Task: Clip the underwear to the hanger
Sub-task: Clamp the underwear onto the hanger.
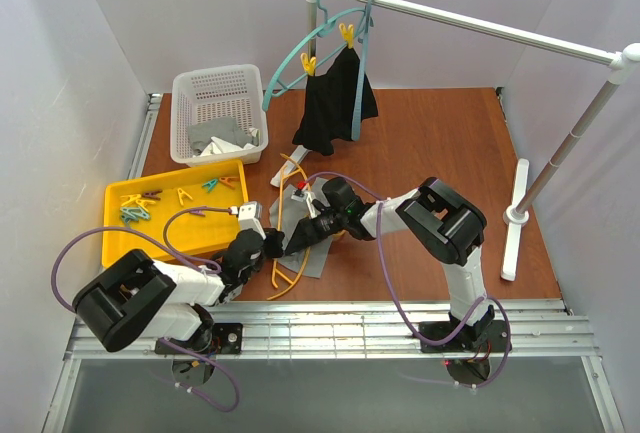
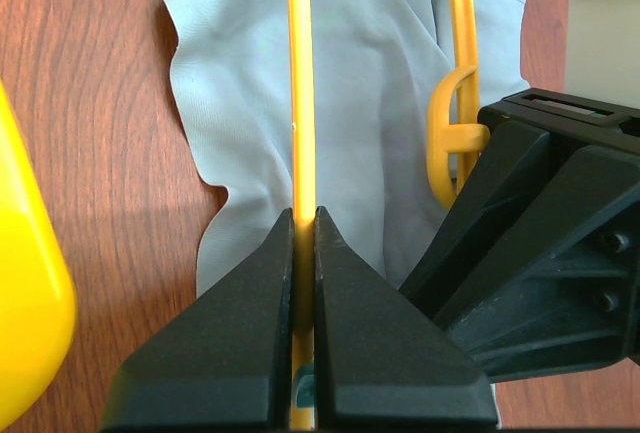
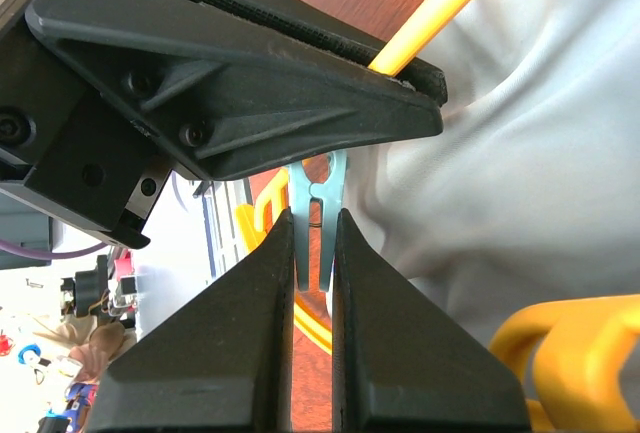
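The yellow-orange hanger (image 1: 283,253) lies flat on the table in front of the arms, over the small grey underwear (image 1: 320,256). My left gripper (image 1: 272,245) is shut on one thin bar of the hanger (image 2: 301,103), with the underwear (image 2: 370,113) spread beneath it. My right gripper (image 1: 303,228) is close beside it, tip to tip. In the right wrist view my right gripper (image 3: 313,221) is shut on a light blue clothespin (image 3: 318,203), held just under my left gripper's finger (image 3: 250,73) and next to the underwear (image 3: 520,173) and hanger bar (image 3: 430,3).
A yellow tray (image 1: 115,223) with several clothespins sits at the left, a white basket (image 1: 220,83) with cloth behind it. A teal hanger (image 1: 290,58) with a black garment (image 1: 335,103) hangs from the white rail (image 1: 470,23). The rack's foot (image 1: 517,218) stands at the right.
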Controlling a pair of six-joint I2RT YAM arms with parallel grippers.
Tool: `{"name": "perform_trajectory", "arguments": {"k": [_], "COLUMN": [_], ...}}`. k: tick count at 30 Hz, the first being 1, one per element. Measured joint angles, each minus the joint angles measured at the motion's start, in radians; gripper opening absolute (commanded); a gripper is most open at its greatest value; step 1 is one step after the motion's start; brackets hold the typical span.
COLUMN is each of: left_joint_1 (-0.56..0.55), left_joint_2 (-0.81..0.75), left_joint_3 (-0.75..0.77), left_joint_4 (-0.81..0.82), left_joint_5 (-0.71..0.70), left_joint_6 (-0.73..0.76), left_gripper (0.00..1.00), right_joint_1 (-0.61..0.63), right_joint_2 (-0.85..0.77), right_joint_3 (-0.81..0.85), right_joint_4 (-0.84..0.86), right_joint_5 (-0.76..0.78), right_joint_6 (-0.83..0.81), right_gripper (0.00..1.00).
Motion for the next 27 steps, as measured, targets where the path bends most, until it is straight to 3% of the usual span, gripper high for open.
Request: {"name": "perform_trajectory", "arguments": {"k": [27], "left_joint_1": [0.002], "left_joint_2": [0.042], "left_joint_3": [-0.017], "left_joint_4": [0.130], "left_joint_5": [0.094], "left_joint_6": [-0.046], "left_gripper": [0.00], "right_joint_1": [-0.031], "right_joint_2": [-0.024], "right_joint_3": [-0.042], "right_joint_4": [0.011], "right_joint_5": [-0.063], "right_joint_6": [-0.029], "right_gripper": [0.01]}}
